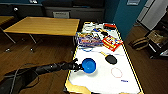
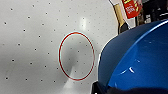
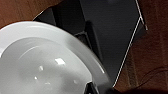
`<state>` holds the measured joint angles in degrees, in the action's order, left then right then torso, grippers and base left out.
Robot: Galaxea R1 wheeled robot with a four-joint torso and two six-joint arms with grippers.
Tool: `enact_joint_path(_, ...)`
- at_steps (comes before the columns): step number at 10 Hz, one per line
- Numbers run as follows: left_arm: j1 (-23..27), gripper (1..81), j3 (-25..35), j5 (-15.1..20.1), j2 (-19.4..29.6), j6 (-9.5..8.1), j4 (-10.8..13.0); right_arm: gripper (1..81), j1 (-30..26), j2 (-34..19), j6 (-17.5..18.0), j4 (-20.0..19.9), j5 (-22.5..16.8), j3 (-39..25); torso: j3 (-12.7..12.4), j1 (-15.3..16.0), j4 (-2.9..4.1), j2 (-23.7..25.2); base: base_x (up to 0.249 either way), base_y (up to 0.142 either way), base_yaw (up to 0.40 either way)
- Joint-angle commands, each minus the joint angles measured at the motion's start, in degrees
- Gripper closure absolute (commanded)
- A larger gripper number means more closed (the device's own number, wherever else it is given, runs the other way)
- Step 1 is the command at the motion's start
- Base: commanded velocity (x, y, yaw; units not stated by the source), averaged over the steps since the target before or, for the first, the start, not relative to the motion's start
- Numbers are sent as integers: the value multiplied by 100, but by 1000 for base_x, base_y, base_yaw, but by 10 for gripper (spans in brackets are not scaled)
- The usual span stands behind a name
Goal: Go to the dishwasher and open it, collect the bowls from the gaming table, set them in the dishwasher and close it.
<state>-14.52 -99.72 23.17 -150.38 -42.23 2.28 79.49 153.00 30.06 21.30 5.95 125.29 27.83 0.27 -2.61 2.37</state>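
Observation:
The bright blue bowl (image 1: 89, 65) hangs tilted over the left side of the white-topped gaming table (image 1: 100, 81). My left gripper (image 1: 79, 67) reaches in from the left and is shut on its near rim. In the left wrist view the blue bowl (image 2: 135, 60) looms large above the dotted white top (image 2: 30, 37). In the right wrist view a pale white bowl (image 3: 42, 65) sits close in my right gripper (image 3: 93, 89), above the robot's dark base and the wooden floor. The dishwasher is out of view.
A black paddle (image 1: 111, 59), game boxes (image 1: 89, 40) and a red box (image 1: 111, 42) lie on the gaming table, which has a red ring printed on its top. A yellow-topped table (image 1: 45, 25) stands to the left, and bags (image 1: 140, 43) lie on the floor to the right.

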Motion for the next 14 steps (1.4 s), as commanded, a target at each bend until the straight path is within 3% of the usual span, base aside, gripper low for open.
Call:
enact_joint_path(1,903,811,1587,152,1036,4,484,811,-34,-171,-9,120,-314,-226,0,0,0,0,0,0,0)
enact_joint_path(2,771,811,2088,152,1440,13,660,811,-25,-189,-9,120,-314,-226,0,0,0,0,0,0,0)
enact_joint_path(3,543,811,2756,144,2055,13,1038,811,1,-189,-18,120,-296,-208,0,2,0,-2,0,0,0)
enact_joint_path(4,350,811,3158,135,2485,22,1256,811,10,-189,-18,120,-287,-235,0,0,0,-2,0,0,0)
enact_joint_path(5,69,811,3614,100,2958,117,1459,811,28,-189,-27,120,-261,-235,0,0,0,-2,0,0,0)
enact_joint_path(6,-273,811,3951,73,3339,338,1539,811,46,-189,-27,120,-243,-243,0,2,0,-2,0,0,0)
enact_joint_path(7,-722,811,4100,38,3653,677,1591,811,71,-189,-27,120,-217,-243,0,0,0,-2,0,0,0)
enact_joint_path(8,-1222,811,4065,-243,3831,971,1600,811,89,-189,-27,120,-208,-226,0,0,0,-2,0,0,0)
enact_joint_path(9,-1899,811,3812,-794,4015,1417,1600,811,107,-189,-27,120,-155,-217,0,0,0,-2,0,0,0)
enact_joint_path(11,-2805,811,3416,-1278,4033,1866,1600,811,115,-189,-27,112,-129,-200,0,0,0,-2,0,0,0)
enact_joint_path(14,-3684,811,3081,-1790,3919,2272,1627,811,150,-197,-18,103,-120,-182,0,0,0,0,0,0,0)
